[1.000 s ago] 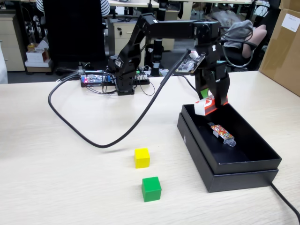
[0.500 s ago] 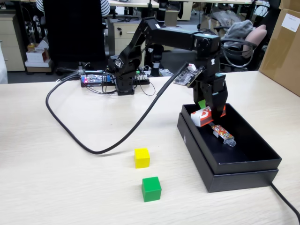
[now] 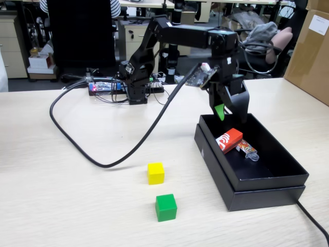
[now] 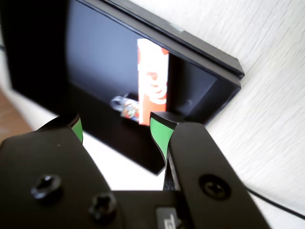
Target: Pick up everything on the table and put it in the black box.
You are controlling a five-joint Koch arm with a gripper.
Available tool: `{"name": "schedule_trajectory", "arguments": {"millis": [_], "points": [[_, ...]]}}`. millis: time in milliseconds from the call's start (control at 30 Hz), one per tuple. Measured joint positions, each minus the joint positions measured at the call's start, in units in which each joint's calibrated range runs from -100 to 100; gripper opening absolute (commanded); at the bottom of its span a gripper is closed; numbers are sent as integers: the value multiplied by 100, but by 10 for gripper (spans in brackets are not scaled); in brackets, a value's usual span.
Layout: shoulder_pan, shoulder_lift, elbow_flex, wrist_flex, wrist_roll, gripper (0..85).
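Gripper [image 3: 230, 114] up over the far end of the black box [image 3: 226, 172], jaws spread wide w/ nothing between them; green pads [image 4: 159, 132] bare in the wrist view. Red block [image 3: 229, 140] down below the fingers, lying flat on the box floor, tilted diagonal, white logo end toward the near-left wall in the fixed view. Seen past the fingertips in the wrist view [image 4: 152, 81] as a red strip w/ white marking, blurred. Patterned stick [image 3: 245, 148] w/ clear end just beside the block, on its right in the fixed view; touching or not, can't tell. Box itself matte black, low walls, wider base rim, sitting on the light wood-grain table [image 3: 72, 200]. Yellow cube [image 3: 156, 173] out on the table, well left of the fingers & nearer the camera, outside the box. Green cube [image 3: 166, 207] just in front of the yellow one, apart from it, also on bare tabletop. Thick black cable [image 3: 97, 162] looping across the table behind the cubes.
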Motion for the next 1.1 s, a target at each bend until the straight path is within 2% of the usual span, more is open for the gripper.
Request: {"name": "schedule_trajectory", "arguments": {"millis": [67,167,233,567,767,1100], "points": [[-59,-519,-27,0,0,307],[-249,-1140,-164,0,-34,379],[-488,-1406,-283,8,-107,387],[-1485,-1457,-1644,99,-537,441],[-1670,-937,-2082,164,-650,441],[-1792,405,-1671,559,-664,440]]}}
